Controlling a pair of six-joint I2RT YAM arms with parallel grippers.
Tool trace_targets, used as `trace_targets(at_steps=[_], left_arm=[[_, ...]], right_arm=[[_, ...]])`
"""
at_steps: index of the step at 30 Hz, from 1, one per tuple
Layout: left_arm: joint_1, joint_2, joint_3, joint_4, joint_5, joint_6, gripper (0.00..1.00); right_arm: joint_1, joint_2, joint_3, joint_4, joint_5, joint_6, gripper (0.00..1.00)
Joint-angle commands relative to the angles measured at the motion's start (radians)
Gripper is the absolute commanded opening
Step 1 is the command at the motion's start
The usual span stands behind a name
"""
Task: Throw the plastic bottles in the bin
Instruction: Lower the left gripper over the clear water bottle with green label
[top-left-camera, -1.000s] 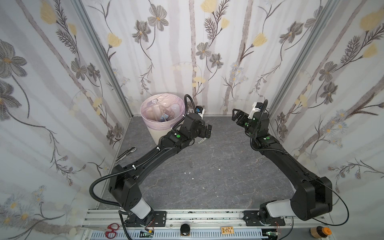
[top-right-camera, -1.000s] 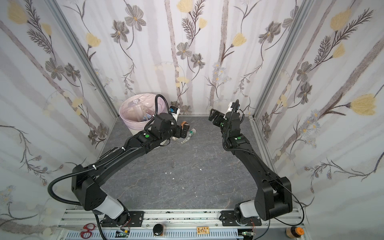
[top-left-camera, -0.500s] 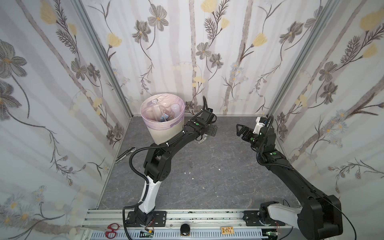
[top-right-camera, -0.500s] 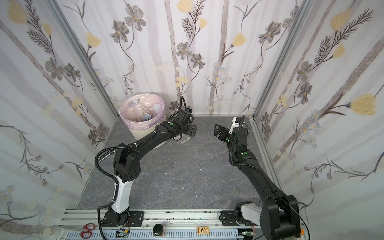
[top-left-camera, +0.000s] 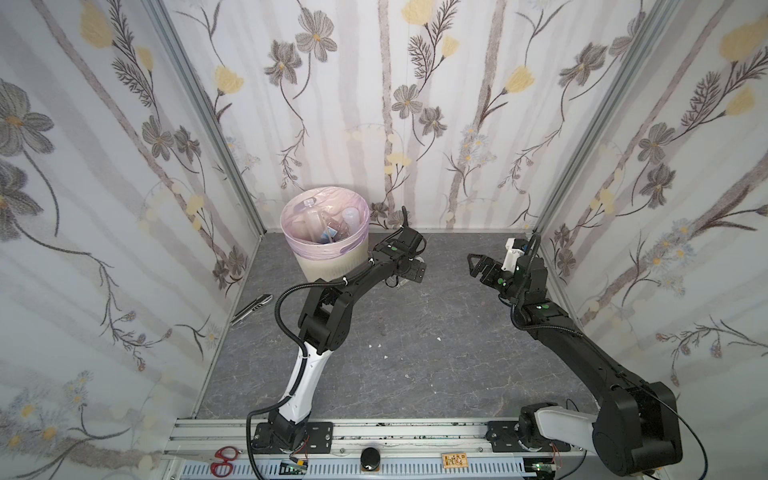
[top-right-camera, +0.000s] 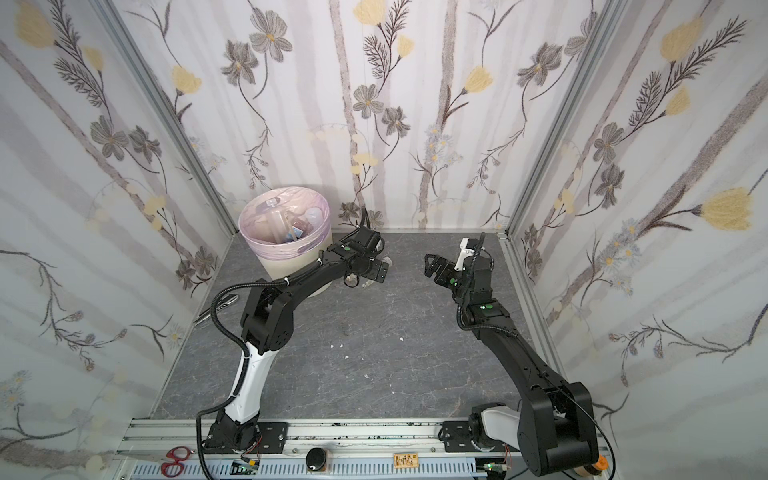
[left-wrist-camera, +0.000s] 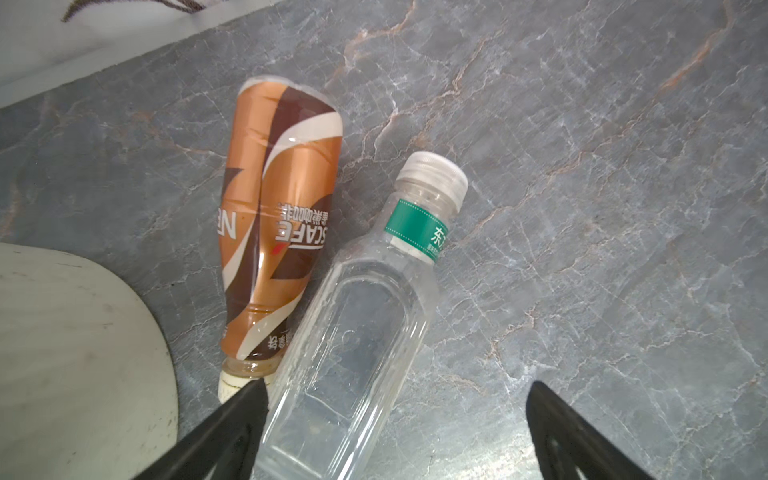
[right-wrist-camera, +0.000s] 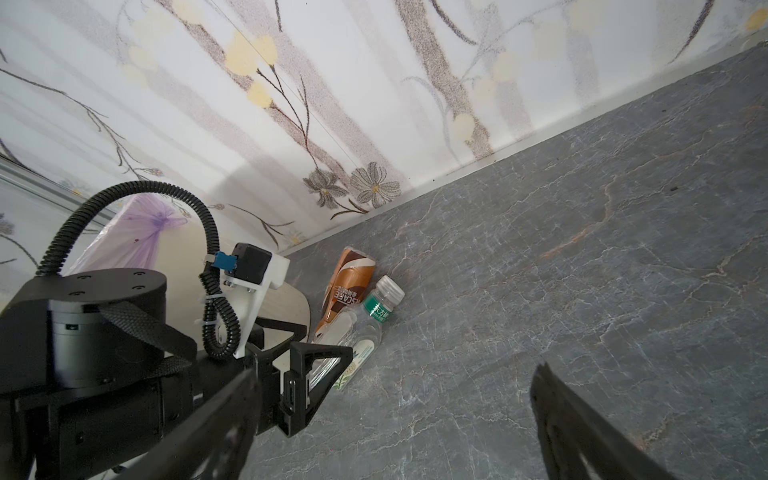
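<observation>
Two plastic bottles lie side by side on the grey floor beside the bin (top-left-camera: 332, 266): a brown coffee bottle (left-wrist-camera: 278, 216) and a clear bottle (left-wrist-camera: 361, 324) with a green label and pale cap. My left gripper (left-wrist-camera: 395, 395) hangs open low over them. The clear bottle's lower body lies between its fingers, against one fingertip (left-wrist-camera: 245, 403). In both top views the left gripper (top-left-camera: 411, 270) covers most of both bottles. Several bottles (top-left-camera: 320, 226) lie inside the bin's lilac bag. My right gripper (top-left-camera: 478, 266) is open and empty, off to the right above the floor.
The bin (top-right-camera: 286, 266) stands in the back left corner against the walls, and its wall (left-wrist-camera: 62, 353) is close beside the brown bottle. A utility knife (top-left-camera: 251, 307) lies along the left wall. Small white scraps (top-left-camera: 378, 345) dot the middle floor. Red scissors (top-left-camera: 224, 459) lie on the front rail.
My left arm has brought its elbow forward and lowered its gripper to the floor over the two bottles by the bin. The right gripper has drawn back to the right and down.
</observation>
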Motion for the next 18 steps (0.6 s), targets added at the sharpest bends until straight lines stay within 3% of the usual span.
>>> trace_targets(at_steps=[1, 18], left_arm=[[0.008, 0.016, -0.008, -0.014, 0.030, 0.003, 0.96], [0.015, 0.047, -0.014, -0.014, 0.063, -0.010, 0.88]], right_arm=[[-0.002, 0.006, -0.005, 0.041, -0.021, 0.022, 1.00], [-0.016, -0.004, -0.030, 0.053, -0.044, 0.039, 1.00]])
